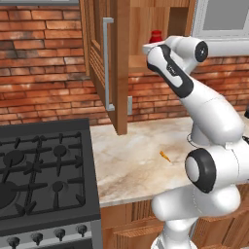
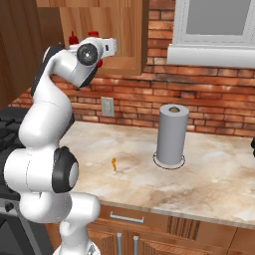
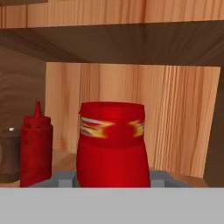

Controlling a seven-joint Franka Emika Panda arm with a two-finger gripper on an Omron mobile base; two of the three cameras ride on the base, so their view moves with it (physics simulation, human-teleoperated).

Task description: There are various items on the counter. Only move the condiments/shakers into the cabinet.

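The tool (image 3: 112, 181) was closed around the curvy red squeeze bottle (image 3: 111, 144), upright inside the reddish-brown wooden cabinet (image 1: 109, 63). Judged light, smooth, slightly yielding; best gripped at the waist.

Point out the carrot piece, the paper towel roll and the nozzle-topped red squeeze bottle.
carrot piece (image 1: 165, 156), left base view, its middle.
paper towel roll (image 2: 172, 135), right base view, its side.
red squeeze bottle (image 3: 36, 148), hand view, its body.

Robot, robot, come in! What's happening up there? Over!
Gripper shut on curvy red squeeze bottle, inside wooden cabinet. Slim red bottle, brown shaker already shelved. Nothing blocking.
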